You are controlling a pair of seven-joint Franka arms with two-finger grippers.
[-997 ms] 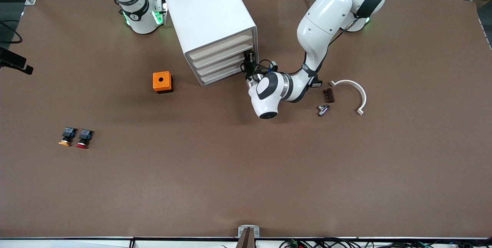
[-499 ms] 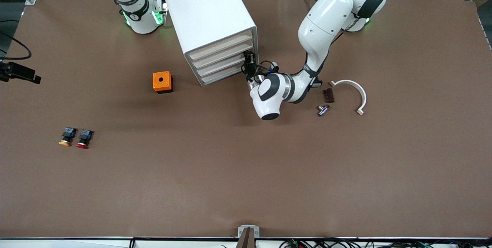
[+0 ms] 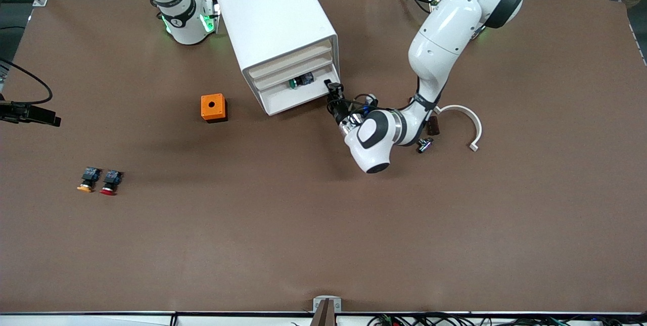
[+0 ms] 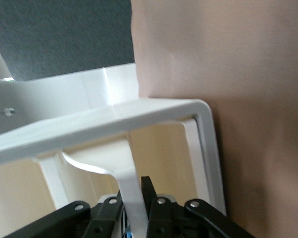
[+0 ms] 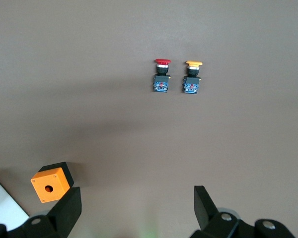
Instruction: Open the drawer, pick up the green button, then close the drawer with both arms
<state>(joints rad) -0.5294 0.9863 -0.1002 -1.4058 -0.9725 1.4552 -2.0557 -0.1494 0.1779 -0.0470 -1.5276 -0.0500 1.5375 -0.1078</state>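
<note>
Button lies in the open drawer (brown table).

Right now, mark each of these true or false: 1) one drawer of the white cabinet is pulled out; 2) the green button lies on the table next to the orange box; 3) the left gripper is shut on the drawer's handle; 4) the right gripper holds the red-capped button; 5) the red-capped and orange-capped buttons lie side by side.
1) True: a drawer of the white cabinet stands out.
2) False: the green button lies in the open drawer, apart from the orange box.
3) True: the left gripper is shut on the drawer's handle.
4) False: the right gripper is open over the table, empty.
5) True: the red-capped button and orange-capped button lie side by side.
</note>
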